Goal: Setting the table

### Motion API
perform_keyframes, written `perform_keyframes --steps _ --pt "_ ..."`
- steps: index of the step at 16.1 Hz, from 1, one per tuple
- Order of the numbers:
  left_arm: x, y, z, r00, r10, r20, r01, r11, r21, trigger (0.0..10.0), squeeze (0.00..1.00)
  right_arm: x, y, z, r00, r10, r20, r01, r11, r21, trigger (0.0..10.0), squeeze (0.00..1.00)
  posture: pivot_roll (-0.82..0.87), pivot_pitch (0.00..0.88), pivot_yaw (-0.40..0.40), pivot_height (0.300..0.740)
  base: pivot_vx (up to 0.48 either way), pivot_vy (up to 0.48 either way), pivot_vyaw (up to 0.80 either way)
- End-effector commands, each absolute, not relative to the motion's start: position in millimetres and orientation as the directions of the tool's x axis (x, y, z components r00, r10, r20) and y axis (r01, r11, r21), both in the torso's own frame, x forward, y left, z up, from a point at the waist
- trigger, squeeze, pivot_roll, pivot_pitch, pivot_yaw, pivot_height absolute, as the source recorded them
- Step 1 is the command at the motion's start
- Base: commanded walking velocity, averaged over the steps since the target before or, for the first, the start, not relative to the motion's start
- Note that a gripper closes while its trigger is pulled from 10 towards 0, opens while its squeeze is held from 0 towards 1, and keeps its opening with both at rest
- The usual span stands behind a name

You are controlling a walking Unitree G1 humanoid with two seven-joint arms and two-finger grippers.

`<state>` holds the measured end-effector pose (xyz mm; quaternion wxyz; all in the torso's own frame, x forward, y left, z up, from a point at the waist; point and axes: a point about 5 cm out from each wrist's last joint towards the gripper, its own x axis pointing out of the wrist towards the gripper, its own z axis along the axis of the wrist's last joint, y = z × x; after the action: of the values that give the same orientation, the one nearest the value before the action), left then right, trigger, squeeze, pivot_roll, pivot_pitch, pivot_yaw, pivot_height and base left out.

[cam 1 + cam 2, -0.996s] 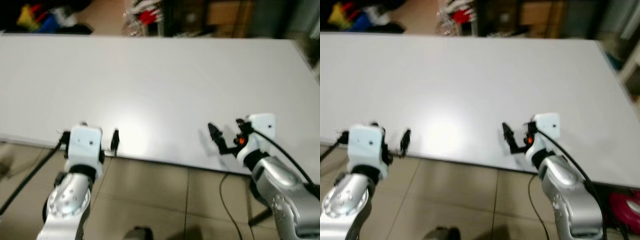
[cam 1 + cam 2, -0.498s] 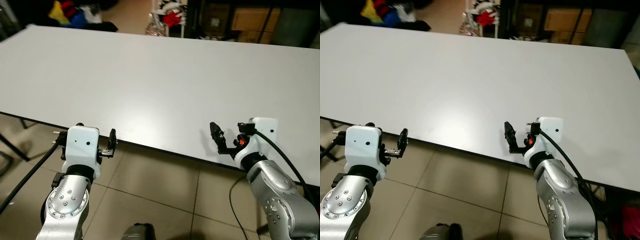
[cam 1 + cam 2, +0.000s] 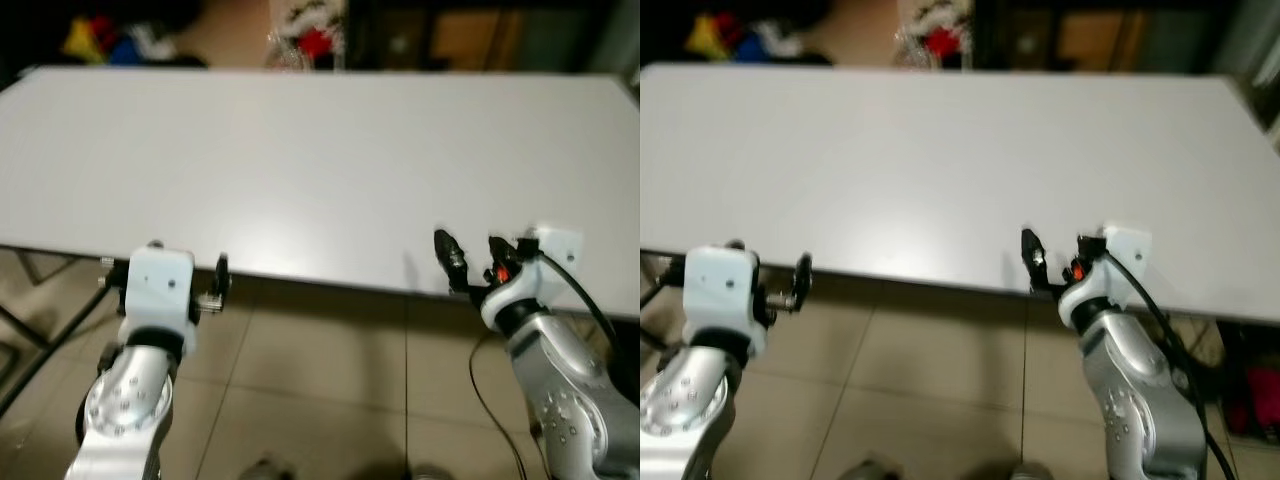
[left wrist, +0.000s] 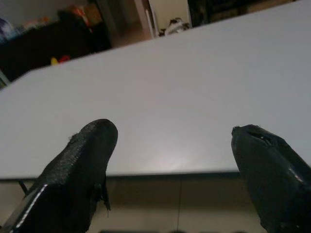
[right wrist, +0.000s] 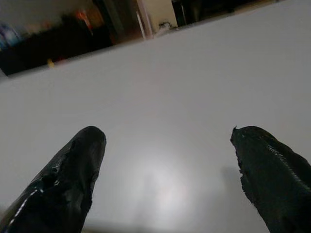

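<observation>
A large white table (image 3: pixel 300 150) with a plain matte top spreads across the eye views. My left gripper (image 3: pixel 162 266) hovers just off the table's near edge, at the left, and is open with nothing between its fingers (image 4: pixel 92 145). My right gripper (image 3: pixel 470 255) sits over the near edge at the right, also open with nothing in it; its fingers (image 5: pixel 82 155) stand wide apart and point across the tabletop. Both arms are held low in front of the table.
Beige floor tiles (image 3: pixel 320 380) lie under me, with black cables (image 3: pixel 480 390) trailing from the arms. A dark table leg (image 3: pixel 25 265) shows at the left. Coloured clutter (image 3: pixel 100 35) and cardboard boxes (image 3: pixel 470 30) lie beyond the far edge. Something pink (image 3: pixel 1252 400) sits on the floor at the right.
The whole picture has shifted and blurred, so the camera moved; the table's near edge now looks more level. Both grippers stay open at that edge.
</observation>
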<state>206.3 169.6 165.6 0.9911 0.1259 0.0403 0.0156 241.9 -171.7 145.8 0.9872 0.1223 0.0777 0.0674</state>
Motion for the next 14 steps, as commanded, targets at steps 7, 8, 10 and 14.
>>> perform_keyframes --steps 7,8,10,14 --pt "201.4 174.0 160.9 0.996 0.051 -0.079 -0.028 0.964 0.263 10.0 0.0 238.9 -162.9 137.3 0.962 0.207 -0.181 -0.176 0.969 0.171 10.0 0.0 -0.02 0.096 0.068 0.74 0.0 0.48 0.0" --pt "201.2 174.3 160.7 0.996 0.051 -0.079 -0.029 0.964 0.265 10.0 0.0 239.2 -162.2 138.0 0.962 0.208 -0.177 -0.178 0.969 0.171 10.0 0.0 -0.01 0.096 0.068 0.74 0.0 0.48 0.0" --pt "200.6 175.1 160.8 0.996 0.053 -0.078 -0.03 0.962 0.271 10.0 0.0 240.3 -160.0 139.4 0.962 0.214 -0.168 -0.188 0.969 0.157 10.0 0.0 -0.01 0.096 0.066 0.74 0.0 0.48 0.0" --pt "199.4 175.3 160.8 0.996 0.06 -0.072 -0.038 0.96 0.277 10.0 0.0 243.4 -154.6 140.9 0.957 0.244 -0.159 -0.222 0.964 0.144 10.0 0.0 -0.01 0.092 0.052 0.74 0.0 0.48 0.0"
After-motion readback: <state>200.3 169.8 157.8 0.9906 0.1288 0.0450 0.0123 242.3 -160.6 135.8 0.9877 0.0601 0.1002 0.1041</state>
